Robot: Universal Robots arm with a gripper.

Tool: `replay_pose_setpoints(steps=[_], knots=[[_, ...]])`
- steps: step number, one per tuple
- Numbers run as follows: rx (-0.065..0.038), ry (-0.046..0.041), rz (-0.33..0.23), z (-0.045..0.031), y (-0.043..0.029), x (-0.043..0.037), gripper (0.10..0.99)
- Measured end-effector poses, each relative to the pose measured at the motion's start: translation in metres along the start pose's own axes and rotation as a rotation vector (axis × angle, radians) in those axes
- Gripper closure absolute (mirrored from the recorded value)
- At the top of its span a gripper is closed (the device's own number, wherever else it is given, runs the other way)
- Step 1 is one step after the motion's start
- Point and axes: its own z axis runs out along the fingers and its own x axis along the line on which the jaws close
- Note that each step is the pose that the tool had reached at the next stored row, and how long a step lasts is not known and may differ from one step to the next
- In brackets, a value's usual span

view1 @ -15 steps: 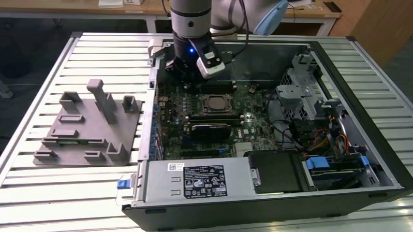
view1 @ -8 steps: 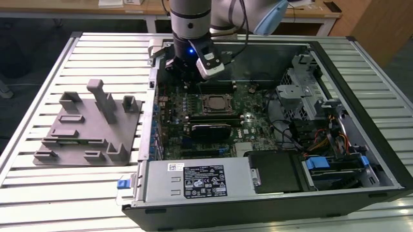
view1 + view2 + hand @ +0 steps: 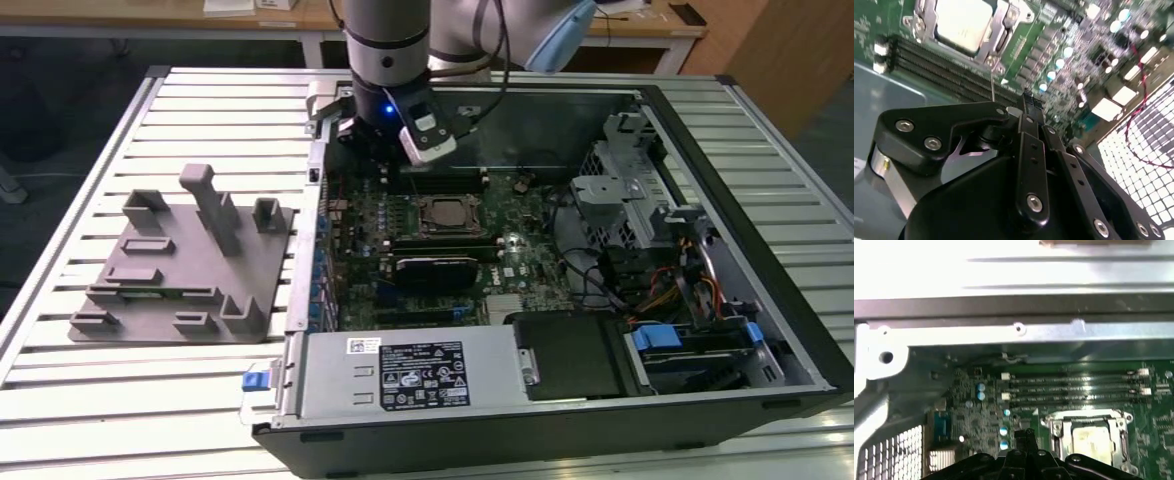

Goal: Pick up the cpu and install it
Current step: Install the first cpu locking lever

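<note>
The cpu (image 3: 445, 212) lies flat in its socket on the green motherboard (image 3: 534, 255) inside the open computer case, its pale silver top framed by the metal socket bracket. Both wrist views show it too, as cpu (image 3: 961, 22) and cpu (image 3: 1089, 437). My black gripper (image 3: 387, 150) hangs over the board's far edge, beyond the socket and slightly toward the exterior view's left. Its fingertips (image 3: 1029, 102) are pressed together with nothing between them, above the small components beside the memory slots (image 3: 1074, 387). The gripper (image 3: 1024, 436) is apart from the cpu.
A grey fixture plate (image 3: 187, 260) with upright posts lies on the slatted table at the exterior view's left. Within the case wall (image 3: 747, 200) are a power supply (image 3: 400, 375) at the front, a black module (image 3: 434, 270) below the socket, and drive cages with cables (image 3: 654, 260) at the right.
</note>
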Motion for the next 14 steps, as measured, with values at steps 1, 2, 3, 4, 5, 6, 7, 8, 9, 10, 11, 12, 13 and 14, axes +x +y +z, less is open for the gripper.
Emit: replay_pose_setpoints(steps=[1, 2, 3, 4, 5, 6, 7, 8, 9, 10, 11, 12, 13, 14], knots=[[-0.013, 0.0006, 0.0, 0.0003, -0.0001, 0.0007, 0.98], [-0.029, 0.0014, 0.001, 0.0005, -0.0002, 0.0011, 0.98], [-0.044, 0.002, 0.001, 0.0007, -0.0004, 0.0013, 0.98], [-0.057, 0.0026, 0.002, 0.0009, -0.0005, 0.0013, 0.98], [-0.064, 0.003, 0.002, 0.0013, -0.0007, 0.0013, 0.98], [-0.069, 0.0032, 0.002, 0.0018, -0.0009, 0.0013, 0.98], [-0.073, 0.0035, 0.002, 0.0022, -0.001, 0.0013, 0.98], [-0.077, 0.0036, 0.002, 0.0026, -0.0011, 0.0011, 0.98], [-0.081, 0.0037, 0.002, 0.003, -0.0012, 0.0008, 0.98], [-0.086, 0.0039, 0.002, 0.0034, -0.0013, 0.0003, 0.98], [-0.089, 0.004, 0.002, 0.0038, -0.0013, -0.0006, 0.98], [-0.091, 0.0042, 0.003, 0.0041, -0.0013, -0.0023, 0.98], [-0.092, 0.0044, 0.003, 0.0044, -0.0013, -0.0048, 0.98], [-0.092, 0.0047, 0.003, 0.0048, -0.0012, -0.0079, 0.98]])
